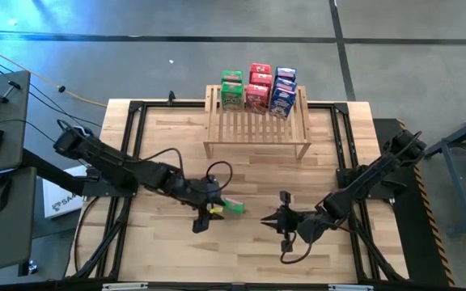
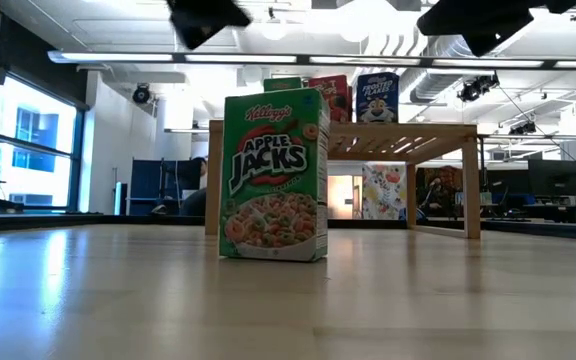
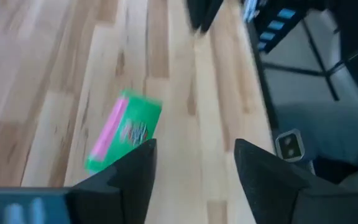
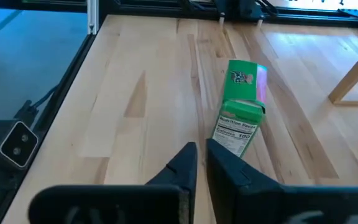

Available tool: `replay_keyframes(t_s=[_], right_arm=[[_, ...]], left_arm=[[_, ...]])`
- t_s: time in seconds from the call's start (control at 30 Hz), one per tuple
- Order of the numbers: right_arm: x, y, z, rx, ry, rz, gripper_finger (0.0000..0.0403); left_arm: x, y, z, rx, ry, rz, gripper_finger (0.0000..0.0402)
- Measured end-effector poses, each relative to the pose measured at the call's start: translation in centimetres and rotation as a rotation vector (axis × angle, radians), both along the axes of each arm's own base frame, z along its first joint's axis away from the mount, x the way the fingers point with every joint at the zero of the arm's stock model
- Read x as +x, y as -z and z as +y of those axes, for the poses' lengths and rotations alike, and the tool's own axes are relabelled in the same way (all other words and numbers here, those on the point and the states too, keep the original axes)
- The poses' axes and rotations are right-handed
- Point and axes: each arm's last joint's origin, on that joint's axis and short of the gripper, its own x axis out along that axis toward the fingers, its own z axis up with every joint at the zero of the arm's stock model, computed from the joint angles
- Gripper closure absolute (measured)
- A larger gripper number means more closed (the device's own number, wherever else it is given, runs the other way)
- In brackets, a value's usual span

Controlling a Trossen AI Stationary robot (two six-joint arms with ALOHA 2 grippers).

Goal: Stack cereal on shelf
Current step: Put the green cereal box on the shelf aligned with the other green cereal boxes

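While the Apple Jacks box stands upright on the table in front of the shelf, the left gripper hovers just beside it, jaws released and empty. The right gripper waits farther off, jaws clenched on nothing. Judged nearer: left arm.

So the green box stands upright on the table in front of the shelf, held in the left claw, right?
Not held. The high view shows the left claw above the green box with fingers apart, and the low view shows the box standing free on the table before the shelf.
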Motion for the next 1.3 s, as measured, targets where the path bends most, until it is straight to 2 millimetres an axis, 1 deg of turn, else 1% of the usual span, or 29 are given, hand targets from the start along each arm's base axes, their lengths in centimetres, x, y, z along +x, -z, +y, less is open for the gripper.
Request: replay_keyframes(t_s=[0.07, 0.27, 0.33, 0.4, 0.5, 0.7, 0.93, 1.03, 1.17, 1.3], right_arm=[[0.0, 0.0, 0.0, -0.013, -0.005, 0.001, 0.0382], [0.0, 0.1, 0.0, -0.048, -0.047, 0.011, 0.0382], [0.0, 0.1, 0.1, -0.054, -0.067, 0.023, 0.0382], [-0.1, 0.2, 0.2, -0.053, -0.101, 0.033, 0.0382], [-0.1, 0.3, 0.2, -0.044, -0.138, 0.054, 0.0382], [-0.3, 0.5, 0.2, -0.049, -0.166, 0.084, 0.0382], [-0.3, 0.6, 0.2, -0.056, -0.166, 0.093, 0.0382], [-0.3, 0.5, 0.2, -0.052, -0.163, 0.090, 0.0382], [-0.3, 0.5, 0.2, -0.048, -0.144, 0.084, 0.0382], [-0.3, 0.6, 0.1, -0.055, -0.136, 0.085, 0.0382]], left_arm=[[0.3, -0.3, -0.1, 0.010, 0.014, -0.026, 0.0180], [0.9, 1.0, 0.0, 0.118, 0.004, -0.013, 0.0137], [1.6, 1.3, 0.1, 0.139, -0.020, -0.033, 0.0128], [1.9, 2.1, 0.3, 0.152, -0.033, -0.008, 0.0123], [2.9, 2.9, 0.5, 0.155, -0.061, -0.016, 0.0120], [3.9, 5.1, 0.7, 0.221, -0.066, 0.035, 0.0119], [4.2, 6.7, 0.6, 0.286, -0.018, 0.090, 0.0119], [4.1, 6.8, 0.5, 0.308, 0.009, 0.099, 0.0121], [4.0, 6.9, 0.7, 0.307, 0.042, 0.117, 0.0139], [4.0, 7.0, 0.6, 0.284, 0.080, 0.127, 0.0173]])
